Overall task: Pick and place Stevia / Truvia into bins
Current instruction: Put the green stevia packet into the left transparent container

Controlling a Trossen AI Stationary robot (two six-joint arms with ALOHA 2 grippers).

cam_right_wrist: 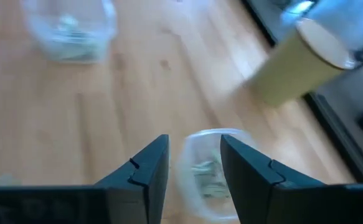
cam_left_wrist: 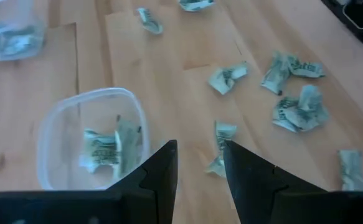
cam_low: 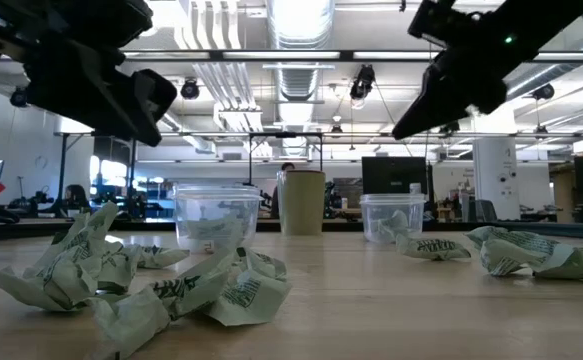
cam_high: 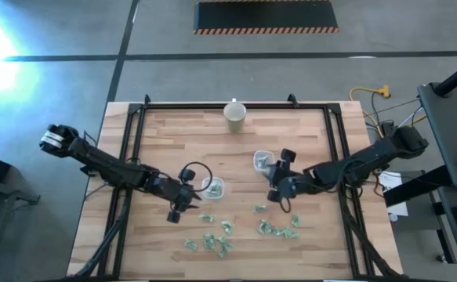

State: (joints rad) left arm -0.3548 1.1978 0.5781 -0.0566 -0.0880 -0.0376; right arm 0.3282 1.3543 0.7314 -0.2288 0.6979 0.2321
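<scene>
You can't read the print on the packets. The right bin is blurred and partly hidden behind the right gripper.

The crumpled packets carry dark print, but none of the lettering can be read from here.

Grey concrete floor, hazard-striped dark mat, ceiling ducts, strip lights, distant monitors

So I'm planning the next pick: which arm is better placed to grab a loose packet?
Left. The left gripper hangs open over a loose packet; the right gripper faces its bin.
</scene>
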